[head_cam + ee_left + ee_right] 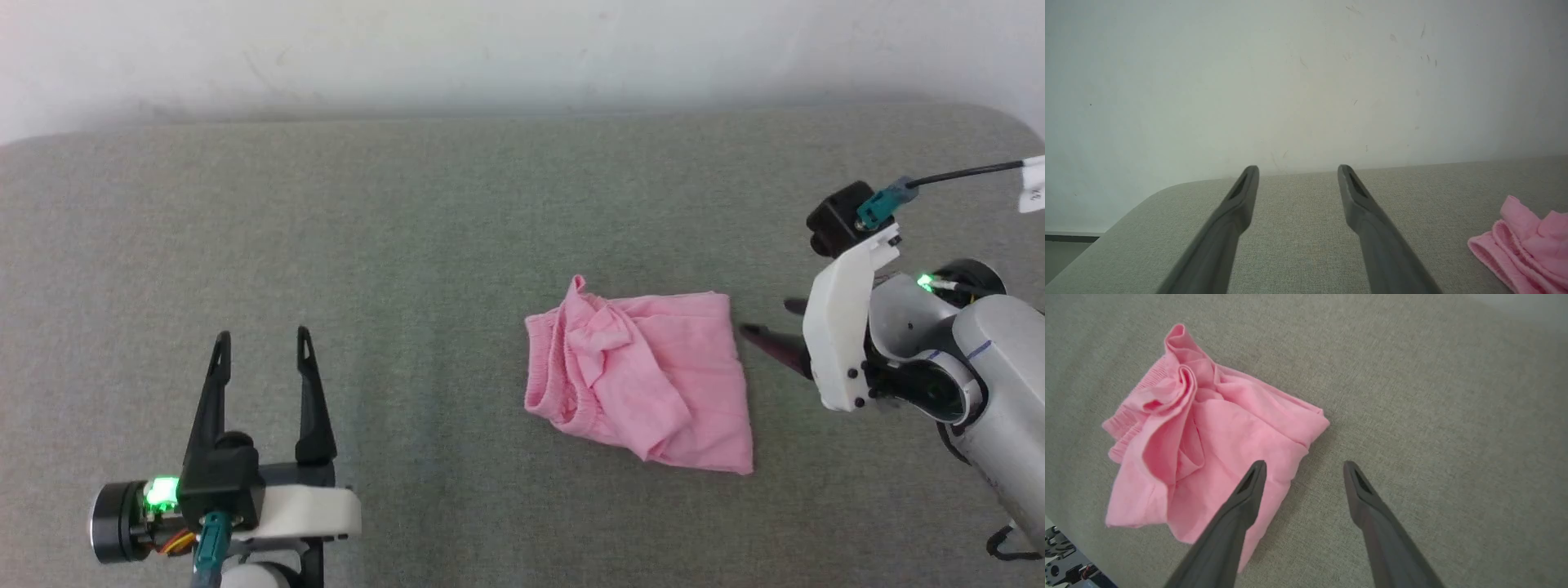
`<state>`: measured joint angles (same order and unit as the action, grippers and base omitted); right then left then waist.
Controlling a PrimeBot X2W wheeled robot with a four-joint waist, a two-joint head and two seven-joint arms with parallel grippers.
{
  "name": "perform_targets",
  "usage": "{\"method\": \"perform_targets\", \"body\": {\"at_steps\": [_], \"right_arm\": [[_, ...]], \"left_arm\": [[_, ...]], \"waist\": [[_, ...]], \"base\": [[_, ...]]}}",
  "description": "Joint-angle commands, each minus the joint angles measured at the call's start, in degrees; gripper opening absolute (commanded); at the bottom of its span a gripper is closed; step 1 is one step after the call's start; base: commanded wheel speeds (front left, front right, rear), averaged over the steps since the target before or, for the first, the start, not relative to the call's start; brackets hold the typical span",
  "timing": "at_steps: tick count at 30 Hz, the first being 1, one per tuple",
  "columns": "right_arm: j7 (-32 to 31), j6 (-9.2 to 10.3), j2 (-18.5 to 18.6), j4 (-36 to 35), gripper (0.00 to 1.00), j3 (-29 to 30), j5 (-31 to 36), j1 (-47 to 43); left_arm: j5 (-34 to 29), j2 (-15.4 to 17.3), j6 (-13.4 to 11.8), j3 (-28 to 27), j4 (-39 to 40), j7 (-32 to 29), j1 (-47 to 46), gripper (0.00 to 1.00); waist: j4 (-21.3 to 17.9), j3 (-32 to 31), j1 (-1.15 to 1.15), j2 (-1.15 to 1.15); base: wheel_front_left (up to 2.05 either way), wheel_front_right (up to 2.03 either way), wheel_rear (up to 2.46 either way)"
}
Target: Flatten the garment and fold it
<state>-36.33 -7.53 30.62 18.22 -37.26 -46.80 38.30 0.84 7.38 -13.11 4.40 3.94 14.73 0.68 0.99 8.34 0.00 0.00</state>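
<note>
The garment (645,376) is a light-pink, wrinkled bundle of thin cloth lying right of centre on the grey-green padded surface (408,245), its ribbed waistband on the left side. My right gripper (767,322) hovers just off the garment's right edge, open, fingers pointing left toward it. In the right wrist view the garment (1208,437) lies ahead and left, and one finger of the open right gripper (1304,469) overlaps its near corner. My left gripper (263,336) stands open at the lower left, far from the cloth. The left wrist view catches the garment's edge (1523,241) at far right of the open left gripper (1298,169).
A pale wall (522,49) rises behind the padded surface. The surface's rounded corner (1147,196) shows in the left wrist view. A black cable with a white tag (1033,184) runs off my right wrist.
</note>
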Motion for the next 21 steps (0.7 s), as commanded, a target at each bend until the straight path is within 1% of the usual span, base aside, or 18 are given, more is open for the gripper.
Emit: {"method": "perform_targets", "body": {"at_steps": [1,4,7,10,14,17,18,19,21], "right_arm": [[-3.77,0.04,0.18,2.33,1.0,-1.55,-2.41,1.4],[-6.19,0.04,-1.44,6.17,1.0,-0.9,-6.86,2.16],[-6.89,0.04,-3.49,9.27,1.0,-0.3,-10.11,2.31],[-6.48,0.04,-4.6,10.8,1.0,-0.39,-11.29,2.04],[-5.81,0.04,-5.76,13.41,1.0,-3.23,-11.11,0.42],[-4.84,0.04,-6.3,13.8,1.0,-5.29,-11.81,-0.8],[-4.22,0.04,-6.14,13.49,0.36,-6.09,-11.68,-0.84],[-3.55,0.04,-5.87,13.13,0.0,-6.87,-11.55,-0.79],[-2.18,0.04,-5.24,12.22,0.0,-7.93,-11.98,-0.5]], "left_arm": [[-0.18,-0.42,0.42,0.42,0.23,0.27,-1.69,1.0],[-0.18,-0.81,0.54,0.77,0.14,0.27,-3.28,1.0],[-0.14,-1.23,0.47,0.99,0.19,0.27,-4.77,1.0],[-0.1,-1.47,0.47,1.14,0.12,0.27,-5.52,1.0],[-0.07,-1.82,0.39,1.2,-0.27,0.27,-6.42,1.0],[-0.06,-1.96,0.35,1.09,-0.45,0.27,-6.64,1.0],[-0.06,-1.97,0.32,0.96,-0.51,0.27,-6.58,1.0],[-0.07,-1.94,0.27,0.78,-0.59,0.27,-6.43,1.0],[-0.08,-1.82,0.15,0.38,-0.73,0.27,-5.9,1.0]], "waist": [[2.41,2.94,0.0,0.0],[3.93,4.97,0.0,0.0],[5.37,6.9,0.0,0.0],[6.24,7.85,0.0,0.0],[7.19,8.81,0.0,0.0],[7.4,8.89,0.0,0.0],[7.28,8.72,0.0,0.0],[7.09,8.43,0.0,0.0],[6.47,7.57,0.0,0.0]], "base": [[0.0,0.0,0.0],[0.0,0.0,0.0],[0.0,0.0,0.0],[0.0,0.0,0.0],[0.0,0.0,0.0],[0.0,0.0,0.0],[0.0,0.0,0.0],[0.0,0.0,0.0],[0.0,0.0,0.0]]}}
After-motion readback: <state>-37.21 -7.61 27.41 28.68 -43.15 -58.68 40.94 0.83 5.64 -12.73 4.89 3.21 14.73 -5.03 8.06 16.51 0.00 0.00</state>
